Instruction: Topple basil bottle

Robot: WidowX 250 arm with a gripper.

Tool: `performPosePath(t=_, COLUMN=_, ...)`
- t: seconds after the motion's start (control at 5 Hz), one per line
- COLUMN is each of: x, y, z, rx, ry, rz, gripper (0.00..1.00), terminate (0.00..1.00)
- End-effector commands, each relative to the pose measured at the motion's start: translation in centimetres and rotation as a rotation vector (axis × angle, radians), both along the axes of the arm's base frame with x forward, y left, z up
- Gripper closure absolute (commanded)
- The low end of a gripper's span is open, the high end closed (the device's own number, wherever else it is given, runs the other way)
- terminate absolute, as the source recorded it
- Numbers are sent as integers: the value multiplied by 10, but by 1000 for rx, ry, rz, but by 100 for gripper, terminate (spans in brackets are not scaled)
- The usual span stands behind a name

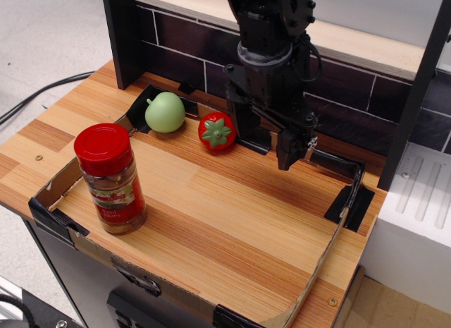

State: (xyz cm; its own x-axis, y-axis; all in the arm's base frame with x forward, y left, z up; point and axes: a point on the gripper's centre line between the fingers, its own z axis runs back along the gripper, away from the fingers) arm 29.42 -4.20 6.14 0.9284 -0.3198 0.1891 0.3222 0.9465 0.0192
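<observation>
— Where's the gripper (271, 146) right now?

— Up at the back of the table (232, 222), hanging just above the wood, close to the dark tiled wall. Its fingers point down. One finger (290, 148) shows clearly on the near side, another sits closer to the tomato (217, 130).

— Open or closed?

— Looks open to me, with a gap between the two fingers, though from this angle the arm's own bulk hides part of it, so I wouldn't swear how wide. Nothing sits between them. It touches nothing I can see.

— And the bottle?

— The bottle (110, 178) stands upright near the front left corner, red cap on top, just inside the cardboard rim (53, 194). Well apart from the gripper. The tomato and the apple (165, 112) sit between them, back by the wall.

— So nothing's begun?

— I'd say it's the approach step. The bottle hasn't been touched; it's still standing.

— What does the next move need?

— The arm has to cross forward and left, clear of the tomato, then meet the bottle high up, near the cap, and push sideways. Hit it low and it may only slide. Pushing toward the open middle seems safer than toward the rim.
</observation>
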Motion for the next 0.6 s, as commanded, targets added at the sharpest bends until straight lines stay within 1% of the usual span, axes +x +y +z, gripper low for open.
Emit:
performPosePath(t=0.0, x=0, y=0, z=0, rx=0, ry=0, rz=0, gripper=0, terminate=0)
performPosePath(t=0.2, x=-14, y=25, z=22, rx=27, ry=-12, rz=0, gripper=0, terminate=0)
performPosePath(t=0.4, x=-27, y=48, z=32, rx=61, ry=-9, rz=-60, gripper=0, terminate=0)
